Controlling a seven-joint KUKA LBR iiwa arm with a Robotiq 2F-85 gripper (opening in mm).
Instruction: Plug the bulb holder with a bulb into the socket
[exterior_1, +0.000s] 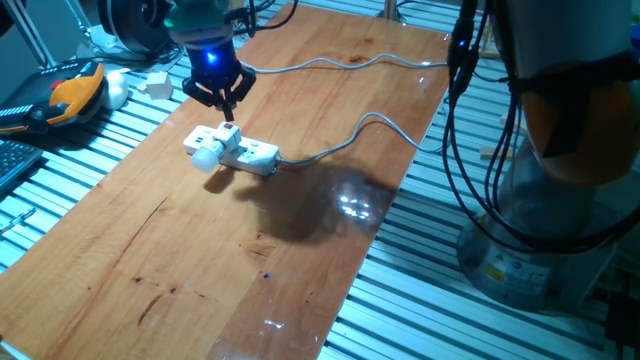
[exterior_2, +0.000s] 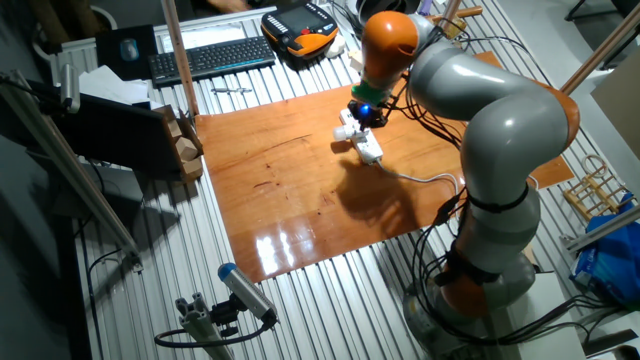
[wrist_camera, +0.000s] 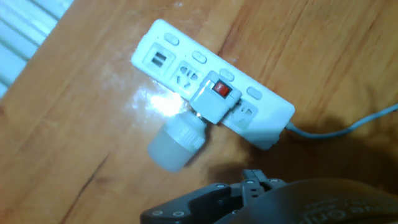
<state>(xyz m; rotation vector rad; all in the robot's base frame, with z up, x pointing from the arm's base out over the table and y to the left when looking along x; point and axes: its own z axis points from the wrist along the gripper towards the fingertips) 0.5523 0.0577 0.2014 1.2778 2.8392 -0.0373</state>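
Note:
The socket (exterior_1: 258, 155), a white power strip with a grey cable, lies on the wooden table (exterior_1: 200, 260). The bulb holder (exterior_1: 231, 138) with its red switch sits on one of the strip's outlets, and the bulb (exterior_1: 205, 157) sticks out sideways over the wood. In the hand view the holder (wrist_camera: 214, 99) lies across the strip (wrist_camera: 165, 53), with the bulb (wrist_camera: 174, 142) towards me. My gripper (exterior_1: 228, 108) hangs just above the holder with its fingers drawn together and holds nothing. It also shows in the other fixed view (exterior_2: 366, 115), over the strip (exterior_2: 370, 150).
The grey cable (exterior_1: 370, 125) runs from the strip to the table's right edge. An orange handset (exterior_1: 75, 95) and small white items lie on the slatted bench at the left. A keyboard (exterior_2: 215, 55) and a dark box (exterior_2: 130, 140) stand beyond the table.

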